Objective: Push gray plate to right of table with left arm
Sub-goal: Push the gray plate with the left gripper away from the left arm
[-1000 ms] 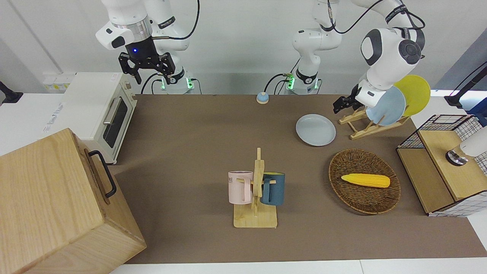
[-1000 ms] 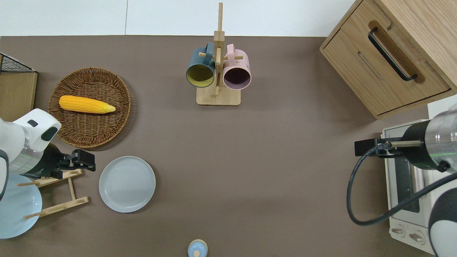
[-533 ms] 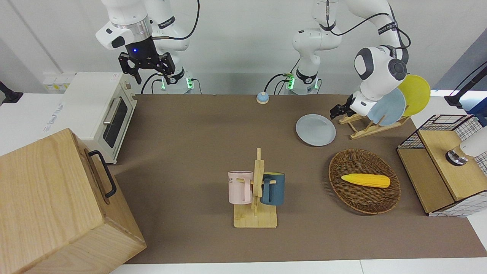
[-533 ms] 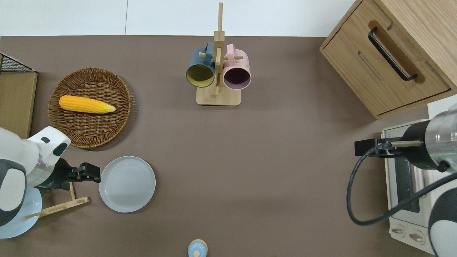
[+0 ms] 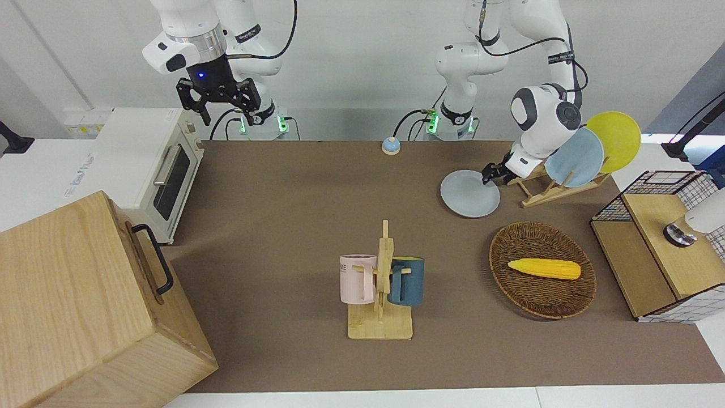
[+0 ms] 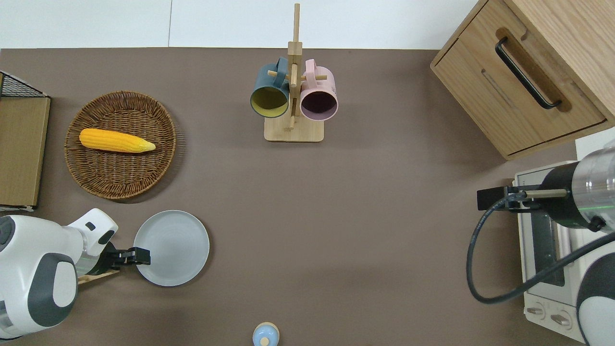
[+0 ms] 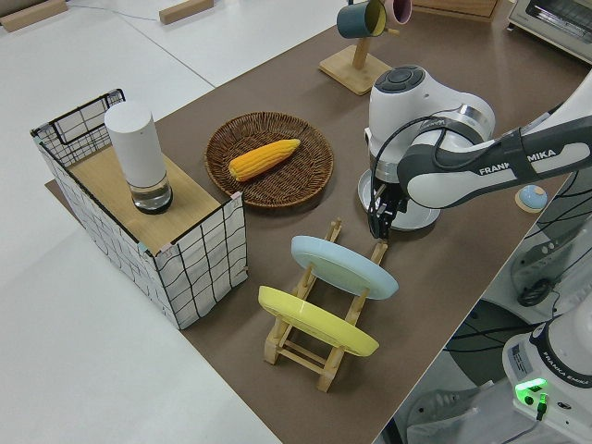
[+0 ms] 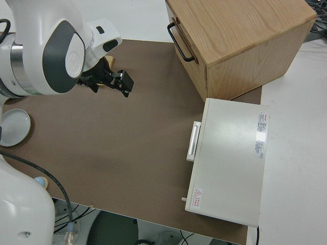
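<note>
The gray plate is seen flat on the table, toward the left arm's end, just beside the plate rack, with the left gripper set low at its rim. Whether the fingers are spread or pressed together cannot be told. If the tip is carried too high, the rim could be overridden and the plate tipped or spun instead of slid; the right arm is parked.

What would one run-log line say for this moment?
left end effector: at rim of gray plate, end nearest left arm | plate: flat on table, between rack and bell | right arm: parked
</note>
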Robot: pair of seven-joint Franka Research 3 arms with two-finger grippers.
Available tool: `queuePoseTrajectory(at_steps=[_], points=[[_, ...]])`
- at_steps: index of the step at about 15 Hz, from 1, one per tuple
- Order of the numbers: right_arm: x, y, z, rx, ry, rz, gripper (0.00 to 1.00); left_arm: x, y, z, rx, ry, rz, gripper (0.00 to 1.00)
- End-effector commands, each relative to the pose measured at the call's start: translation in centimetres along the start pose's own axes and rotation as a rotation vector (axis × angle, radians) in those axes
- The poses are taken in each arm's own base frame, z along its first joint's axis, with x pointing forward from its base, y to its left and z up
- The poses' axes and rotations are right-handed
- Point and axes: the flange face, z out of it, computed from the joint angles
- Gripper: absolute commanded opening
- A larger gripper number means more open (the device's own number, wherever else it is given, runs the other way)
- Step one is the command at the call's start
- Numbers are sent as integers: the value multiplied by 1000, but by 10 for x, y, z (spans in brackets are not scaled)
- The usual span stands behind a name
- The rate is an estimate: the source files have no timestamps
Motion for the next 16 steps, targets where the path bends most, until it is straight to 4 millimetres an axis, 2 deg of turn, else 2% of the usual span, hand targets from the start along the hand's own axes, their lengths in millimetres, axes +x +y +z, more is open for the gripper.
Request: queuePoseTrajectory(at_steps=[1,7,10,12,16], points=[[-8,1,0,9,-4,20,996,-6,0,1,-9,30,29,765],[-8,1,0,9,-4,22,996,-6,4,16,2,45,31,561],[-8,1,0,9,-4,22,996,-6,4,15,3,49,23,199],[-8,1,0,9,-4,22,996,-5,4,14,3,58,-13,71],[-8,1,0,9,-4,20,996,-3,4,16,2,63,-37,0]])
